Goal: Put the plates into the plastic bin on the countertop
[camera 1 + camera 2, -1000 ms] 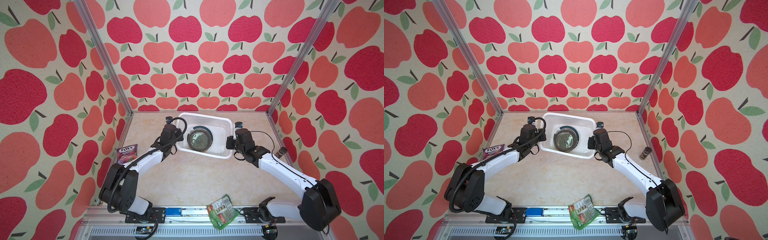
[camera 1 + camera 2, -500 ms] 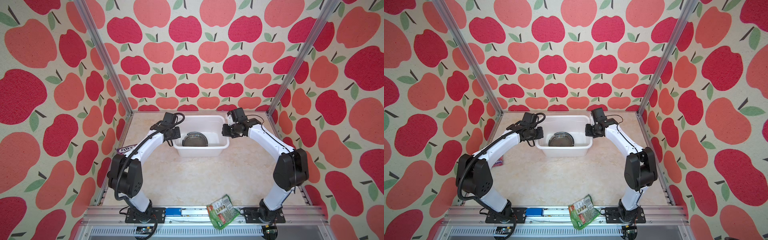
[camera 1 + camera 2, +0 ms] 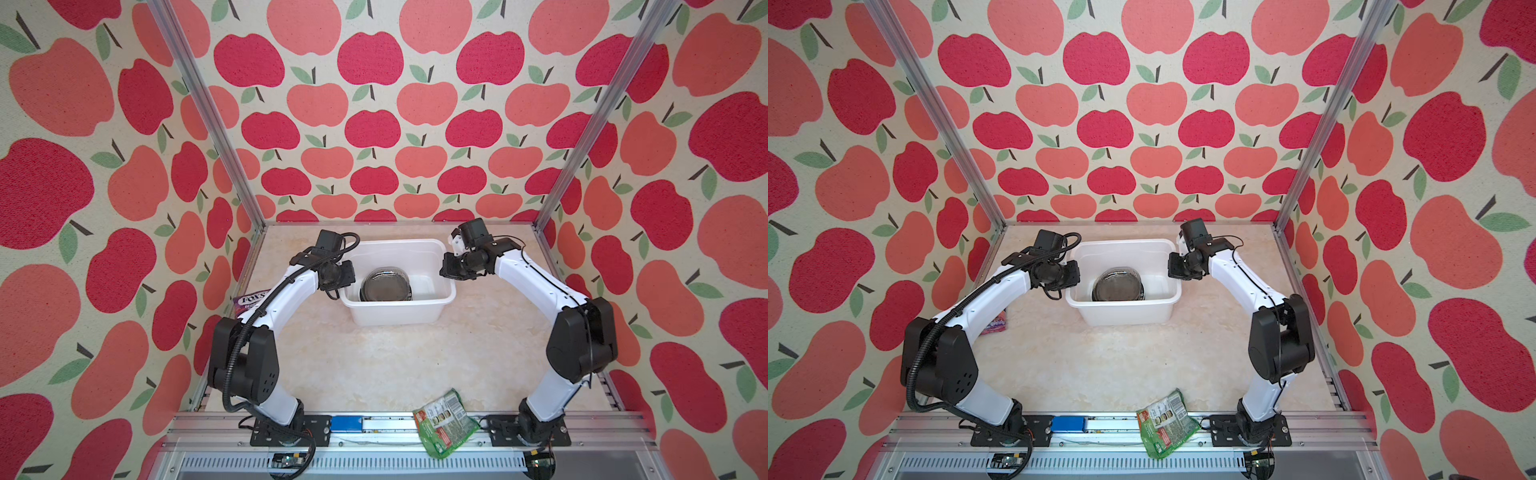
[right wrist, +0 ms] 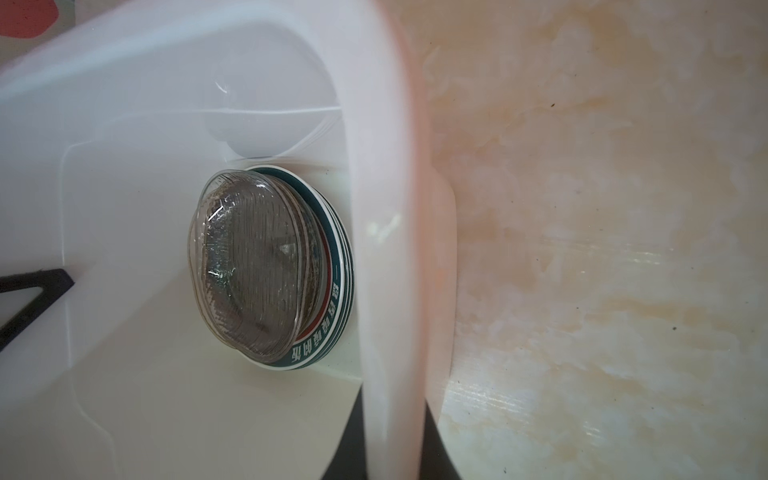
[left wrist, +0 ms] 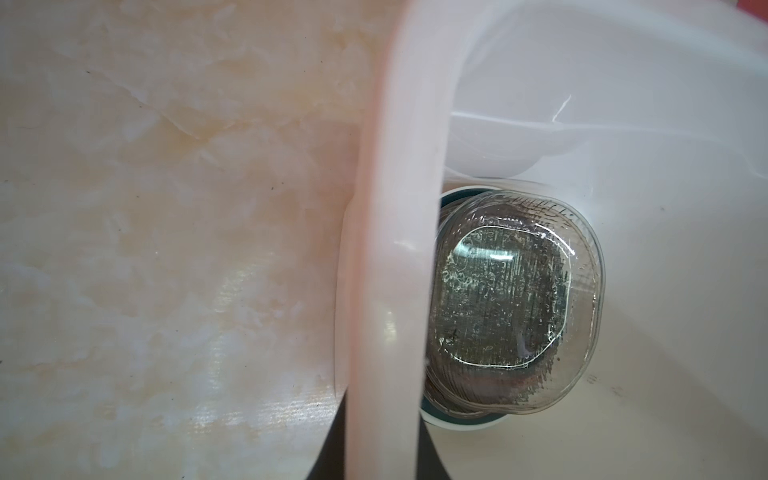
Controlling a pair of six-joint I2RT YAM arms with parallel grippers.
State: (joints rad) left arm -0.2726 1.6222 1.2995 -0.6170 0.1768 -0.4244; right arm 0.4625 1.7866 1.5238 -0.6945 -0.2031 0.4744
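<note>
Left arm point(image 3: 291, 293) and right arm point(image 3: 536, 286): I find white moulded link shells joined by black housings. The large black housing on my left arm bears a cluster of small round holes. A black corrugated conduit point(image 3: 231, 357) runs the length of my left arm. A thin black cable point(image 3: 540, 274) follows my right forearm. Each wrist carries a black box-shaped camera module point(image 3: 328, 241), and the right one has a white bracket beside it. My left tool point(image 3: 348, 276) and right tool point(image 3: 445, 270) are black. My base plates point(image 3: 270, 432) are black with pale screw heads.
</note>
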